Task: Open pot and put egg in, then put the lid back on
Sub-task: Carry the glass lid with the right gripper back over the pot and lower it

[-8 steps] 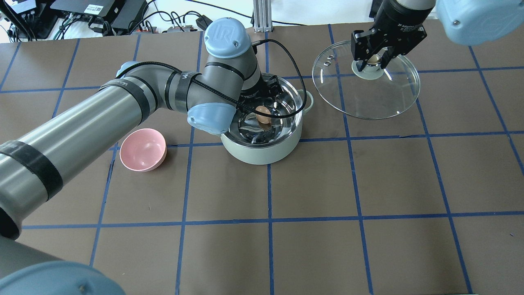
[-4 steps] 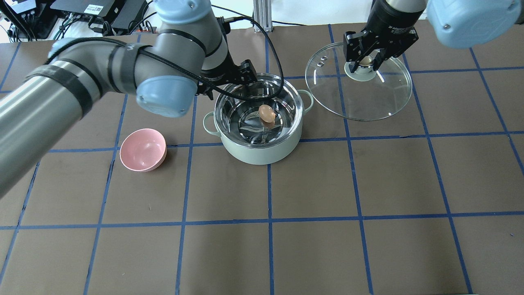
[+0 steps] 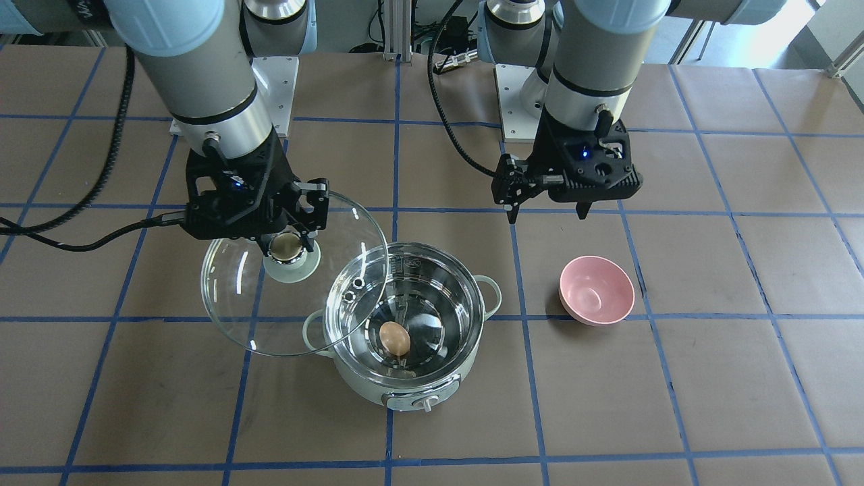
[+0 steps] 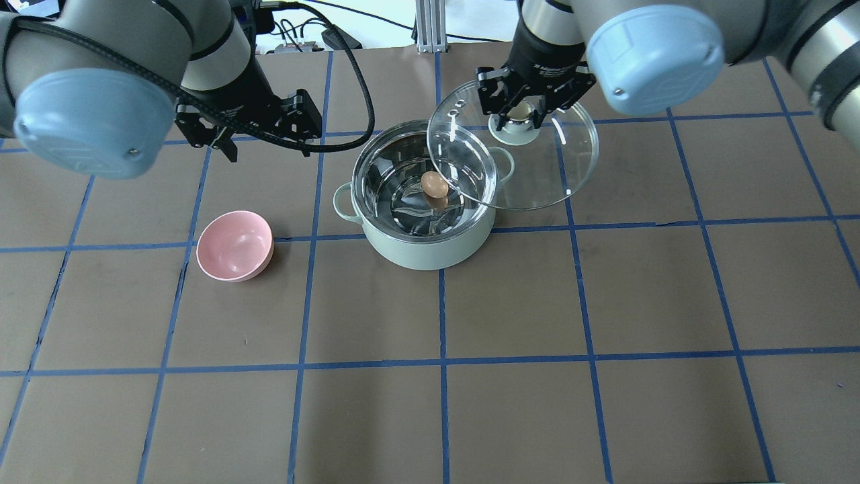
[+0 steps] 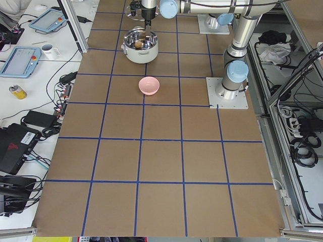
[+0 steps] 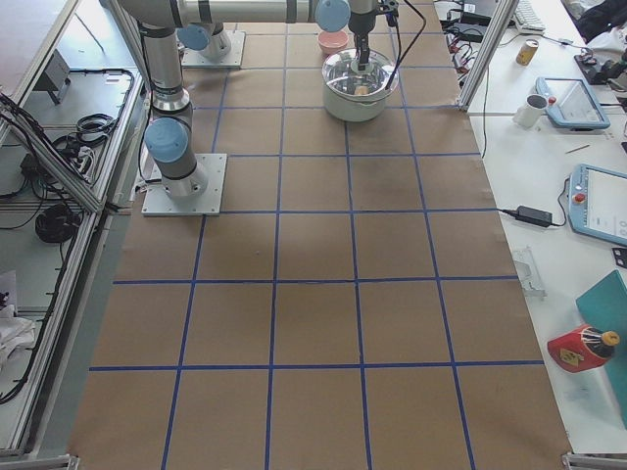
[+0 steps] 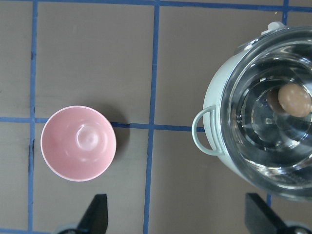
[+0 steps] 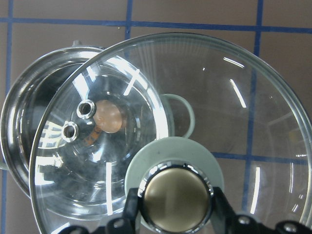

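The mint-green pot (image 4: 430, 254) stands open at the table's middle back, but nearer the front in the front view (image 3: 358, 381). The brown egg (image 4: 434, 183) lies on its steel floor (image 3: 394, 337), (image 7: 294, 99). My right gripper (image 4: 519, 111) is shut on the beige knob of the glass lid (image 4: 557, 168). It holds the lid in the air, tilted, with its edge overlapping the pot's right rim (image 3: 229, 297), (image 8: 234, 97). My left gripper (image 4: 265, 149) (image 7: 178, 214) is open and empty, raised to the left of the pot (image 3: 547, 214),.
An empty pink bowl (image 4: 235, 245) sits on the table left of the pot, also in the left wrist view, but right of it in the front view (image 3: 597, 290). Cables and electronics lie beyond the table's back edge.
My left gripper has pulled up out of the pot and away to the left, leaving the egg inside. My right gripper has carried the lid left until it overlaps the pot's rim.
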You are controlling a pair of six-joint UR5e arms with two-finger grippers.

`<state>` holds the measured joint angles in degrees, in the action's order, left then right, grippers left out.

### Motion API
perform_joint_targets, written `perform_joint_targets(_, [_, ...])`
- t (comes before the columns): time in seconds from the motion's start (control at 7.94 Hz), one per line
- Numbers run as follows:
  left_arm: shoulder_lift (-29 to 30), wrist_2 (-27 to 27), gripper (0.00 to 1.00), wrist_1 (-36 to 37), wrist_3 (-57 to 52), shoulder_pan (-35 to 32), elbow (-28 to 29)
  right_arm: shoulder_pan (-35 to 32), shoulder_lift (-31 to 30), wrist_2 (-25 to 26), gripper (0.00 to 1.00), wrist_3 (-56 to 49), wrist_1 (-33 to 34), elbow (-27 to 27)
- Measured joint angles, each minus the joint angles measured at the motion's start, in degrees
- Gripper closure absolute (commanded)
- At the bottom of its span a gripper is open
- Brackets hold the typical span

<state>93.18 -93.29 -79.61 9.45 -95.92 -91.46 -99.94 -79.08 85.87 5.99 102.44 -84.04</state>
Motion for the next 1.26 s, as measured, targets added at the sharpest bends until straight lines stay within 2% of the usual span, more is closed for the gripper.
perform_joint_targets(0.25, [-3.3, -1.2, 0.00, -5.5, -2.0, 1.3, 1.3, -5.7, 3.4, 0.3, 1.00, 5.2, 3.6, 0.7])
perform_joint_targets(0.63, [-4.0, -1.9, 0.00, -6.9, -4.5, 3.3, 1.9, -11.4, 9.3, 1.0, 1.00, 11.4, 7.4, 3.0])
perform_joint_targets(1.26, [-4.4, 1.3, 0.00, -7.2, -4.7, 4.9, 2.0, -12.5, 12.4, 1.1, 1.00, 12.5, 9.5, 3.6])
